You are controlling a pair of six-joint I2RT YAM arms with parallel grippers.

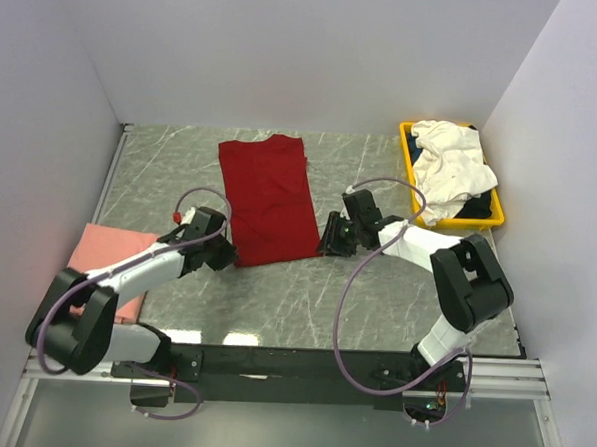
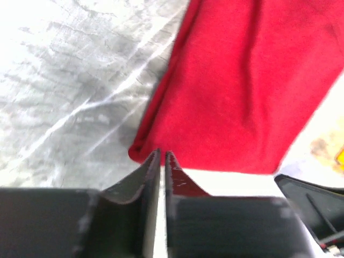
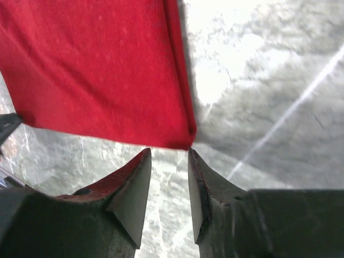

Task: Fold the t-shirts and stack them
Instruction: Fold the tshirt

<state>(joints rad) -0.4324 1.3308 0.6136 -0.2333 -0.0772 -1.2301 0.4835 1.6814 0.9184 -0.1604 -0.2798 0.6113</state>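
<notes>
A dark red t-shirt (image 1: 269,196) lies folded lengthwise into a long strip on the marble table. My left gripper (image 1: 227,255) sits at its near left corner, jaws nearly closed and empty, just off the cloth's corner (image 2: 141,152). My right gripper (image 1: 327,247) is at the near right corner, open, its fingertips just short of the hem corner (image 3: 185,141). A salmon-pink t-shirt (image 1: 104,263) lies folded at the left edge, partly under my left arm. A white t-shirt (image 1: 452,166) is crumpled over the yellow bin (image 1: 413,170).
The yellow bin at the back right also holds dark cloth (image 1: 477,208). White walls close in the table at left, back and right. Grey marble table (image 1: 305,294) shows between the arms, with a black rail at the near edge.
</notes>
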